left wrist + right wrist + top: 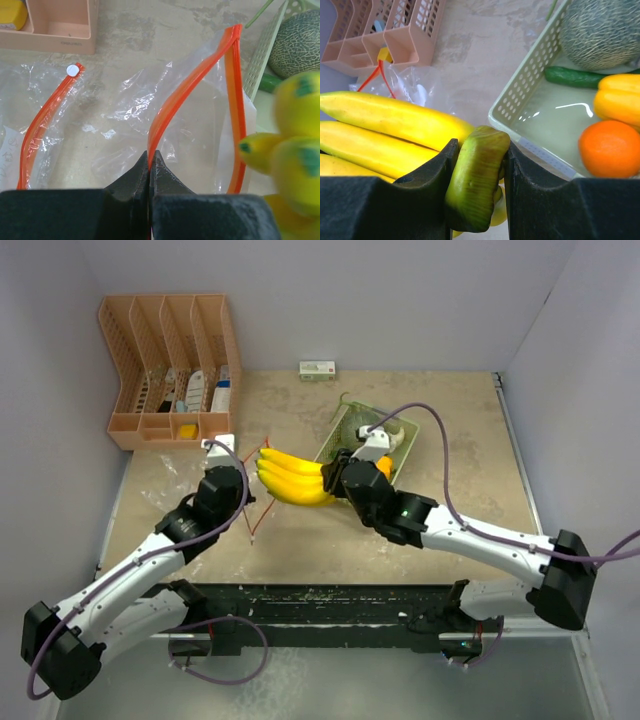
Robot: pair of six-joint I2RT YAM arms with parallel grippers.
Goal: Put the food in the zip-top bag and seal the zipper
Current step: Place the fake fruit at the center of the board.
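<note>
Wrist views show left hand [149, 159] pinching the bag [200, 120], right hand [481, 150] gripping the banana bunch [385, 122].

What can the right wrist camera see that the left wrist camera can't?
Only the right wrist view shows the orange and the right gripper clamped on the green stem of the banana bunch. Only the left wrist view shows the left gripper pinching the bag by its orange zipper. Both show the banana bunch, the melon and the basket.
</note>
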